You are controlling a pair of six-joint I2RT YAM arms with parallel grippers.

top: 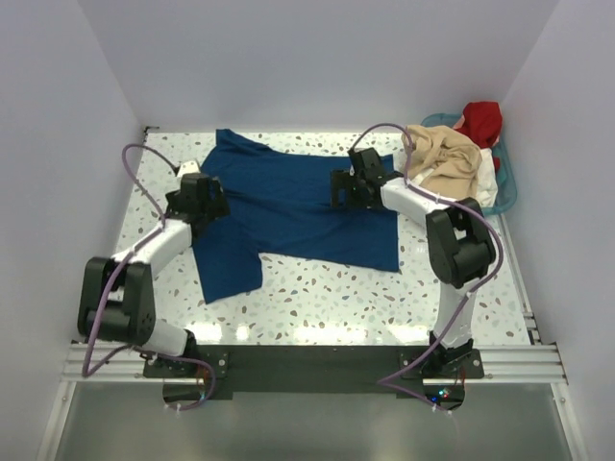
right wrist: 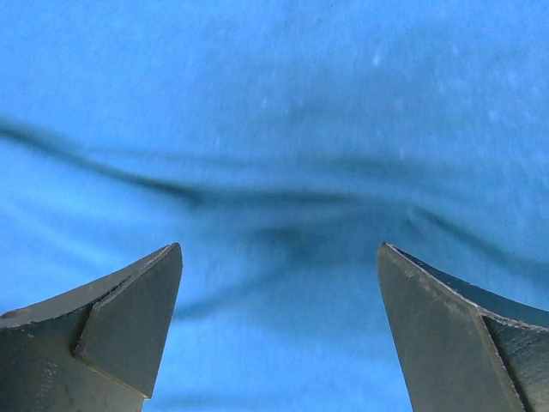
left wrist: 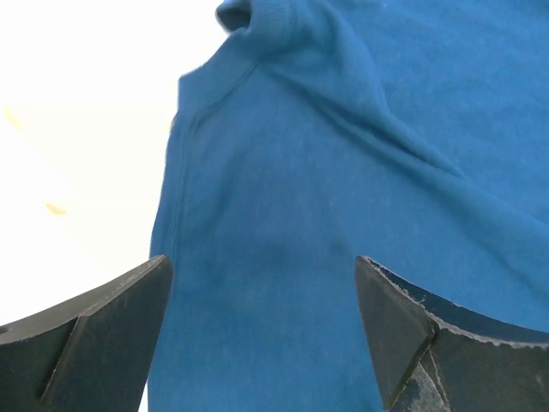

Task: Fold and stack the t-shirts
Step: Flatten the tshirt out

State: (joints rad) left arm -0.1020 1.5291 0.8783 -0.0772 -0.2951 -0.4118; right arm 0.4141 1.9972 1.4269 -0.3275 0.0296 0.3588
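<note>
A dark navy blue t-shirt (top: 298,216) lies spread out on the speckled table, with one sleeve toward the front left and no print showing. My left gripper (top: 213,198) hovers open over the shirt's left side. In the left wrist view its gripper (left wrist: 262,266) has only blue cloth (left wrist: 326,172) between the fingers, near a seam and the shirt's edge. My right gripper (top: 341,188) is open over the shirt's upper right part. In the right wrist view the gripper (right wrist: 279,253) frames wrinkled blue cloth (right wrist: 274,129). Beige (top: 444,158), red (top: 480,120) and white (top: 490,182) t-shirts are piled at the back right.
A teal plastic basket (top: 508,190) at the back right corner holds the piled shirts. White walls enclose the table on the left, back and right. Bare speckled tabletop (top: 327,298) lies in front of the blue shirt, and white table surface (left wrist: 77,154) shows left of the cloth.
</note>
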